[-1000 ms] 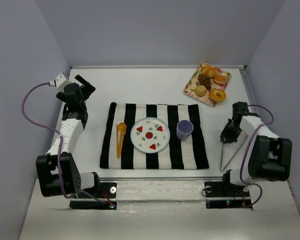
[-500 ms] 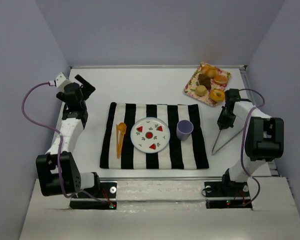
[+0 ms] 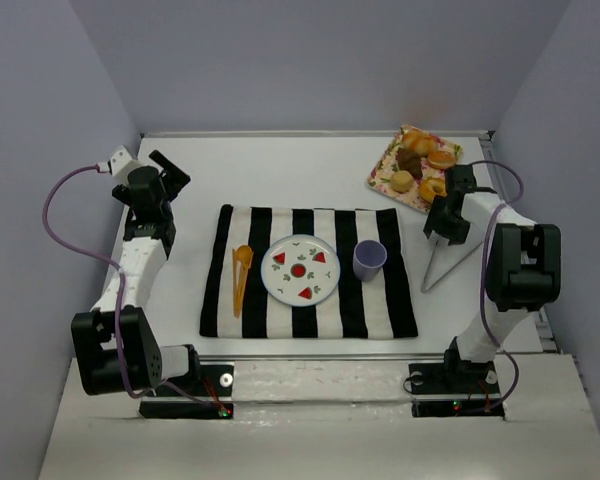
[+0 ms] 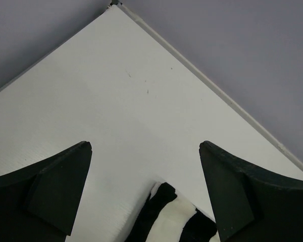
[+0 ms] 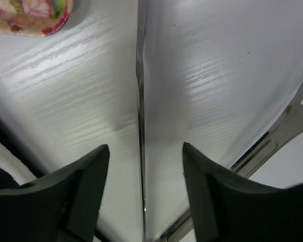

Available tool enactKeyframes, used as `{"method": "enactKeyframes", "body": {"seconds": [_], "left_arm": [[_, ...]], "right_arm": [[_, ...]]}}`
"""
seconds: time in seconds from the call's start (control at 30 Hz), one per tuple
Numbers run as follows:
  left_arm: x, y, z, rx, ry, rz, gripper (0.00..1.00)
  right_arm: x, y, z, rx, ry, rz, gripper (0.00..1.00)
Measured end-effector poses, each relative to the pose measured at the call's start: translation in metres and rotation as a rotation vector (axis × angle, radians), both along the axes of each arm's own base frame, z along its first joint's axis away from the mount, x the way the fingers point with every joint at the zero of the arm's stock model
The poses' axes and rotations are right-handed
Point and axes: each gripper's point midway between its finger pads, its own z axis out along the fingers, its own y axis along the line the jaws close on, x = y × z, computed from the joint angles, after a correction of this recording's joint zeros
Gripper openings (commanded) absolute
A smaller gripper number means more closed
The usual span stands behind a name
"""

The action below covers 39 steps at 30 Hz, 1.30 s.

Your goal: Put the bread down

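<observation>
Left wrist view alone: left gripper (image 4: 146, 194), jaws spread, above bare table beside black-and-white striped cloth (image 4: 166, 217) corner. Overhead only: floral tray (image 3: 382, 176) at white table's (image 3: 300, 170) far right corner. Right wrist view: right gripper (image 5: 144, 196), jaws parted, straddling metal tongs (image 5: 140, 126). Overhead: golden-orange ring-shaped bread (image 3: 432, 187) on tray's near edge.

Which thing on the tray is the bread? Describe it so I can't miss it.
Look at the floral tray in the far right corner. At its near end lies the bread: a golden-orange ring, unlike the holeless tan bun beside it.
</observation>
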Motion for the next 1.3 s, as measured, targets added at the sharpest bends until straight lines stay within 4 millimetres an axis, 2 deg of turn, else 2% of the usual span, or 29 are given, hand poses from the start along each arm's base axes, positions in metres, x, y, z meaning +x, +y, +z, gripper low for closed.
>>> {"method": "enactKeyframes", "body": {"seconds": [0.03, 0.1, 0.2, 0.3, 0.37, 0.43, 0.53, 0.67, 1.07, 1.23, 1.3], "left_arm": [[0.0, 0.0, 0.002, 0.0, -0.005, 0.0, 0.99], [-0.002, 0.0, 0.007, 0.001, -0.018, 0.0, 0.99], [-0.004, 0.0, 0.014, 0.002, -0.034, -0.001, 0.99], [-0.005, -0.001, 0.017, 0.003, -0.041, -0.001, 0.99], [-0.005, -0.001, 0.017, 0.003, -0.042, -0.001, 0.99], [-0.005, -0.001, 0.017, 0.002, -0.041, -0.001, 0.99], [-0.005, -0.001, 0.017, 0.002, -0.042, -0.001, 0.99], [-0.005, -0.001, 0.017, -0.001, -0.043, 0.001, 0.99], [-0.005, 0.0, 0.016, -0.006, -0.043, 0.006, 0.99], [-0.005, 0.0, 0.016, -0.005, -0.04, 0.009, 0.99], [-0.006, 0.001, 0.015, -0.004, -0.039, 0.012, 0.99]], "right_arm": [[0.0, 0.0, 0.003, -0.001, -0.007, -0.007, 0.91], [0.0, -0.002, 0.014, -0.008, -0.032, -0.017, 0.97], [-0.002, -0.004, 0.037, -0.017, -0.094, -0.052, 1.0], [-0.013, -0.006, 0.062, -0.024, -0.154, -0.101, 1.0], [-0.019, -0.007, 0.066, -0.025, -0.161, -0.119, 1.0], [-0.031, -0.007, 0.06, -0.021, -0.141, -0.152, 1.0], [-0.06, -0.005, 0.036, -0.014, -0.047, -0.197, 1.0], [-0.079, -0.003, 0.018, -0.003, 0.026, -0.229, 1.0], [-0.07, 0.008, -0.019, 0.06, 0.074, -0.276, 0.99], [-0.054, -0.001, -0.019, 0.025, 0.019, -0.346, 0.9], [-0.044, -0.003, -0.019, 0.016, -0.004, -0.364, 0.83]]}}
